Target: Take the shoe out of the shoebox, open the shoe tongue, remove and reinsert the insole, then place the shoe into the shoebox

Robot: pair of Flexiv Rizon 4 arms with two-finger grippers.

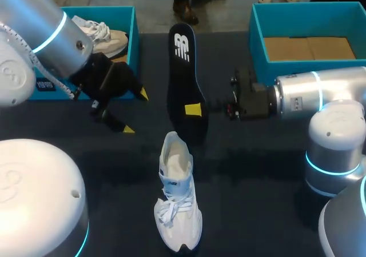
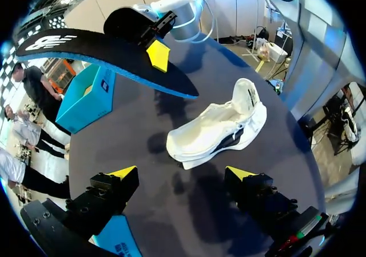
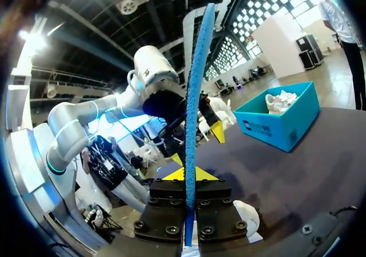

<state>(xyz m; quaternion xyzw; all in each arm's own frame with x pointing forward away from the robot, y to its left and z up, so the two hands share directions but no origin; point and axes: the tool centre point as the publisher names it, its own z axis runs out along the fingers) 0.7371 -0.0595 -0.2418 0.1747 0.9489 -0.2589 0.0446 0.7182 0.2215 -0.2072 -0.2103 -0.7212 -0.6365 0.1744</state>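
A white shoe (image 1: pixel 177 194) lies on the dark table, toe toward the near edge, tongue pulled up. My right gripper (image 1: pixel 193 109) is shut on the black insole (image 1: pixel 186 68), holding it above the table beyond the shoe's heel. In the right wrist view the insole (image 3: pixel 194 97) stands edge-on between the closed fingers (image 3: pixel 189 174), with the shoe (image 3: pixel 247 214) partly hidden beneath. My left gripper (image 1: pixel 135 112) hangs open and empty, left of the insole. From its wrist view the gripper (image 2: pixel 182 172) faces the shoe (image 2: pixel 220 131), and the insole (image 2: pixel 103 54) floats beyond.
A teal shoebox (image 1: pixel 132 40) at the back left holds a second white shoe (image 1: pixel 106 34). Another teal box (image 1: pixel 257 45), with bare cardboard inside, stands at the back right. The right arm (image 1: pixel 309 97) stretches across in front of it.
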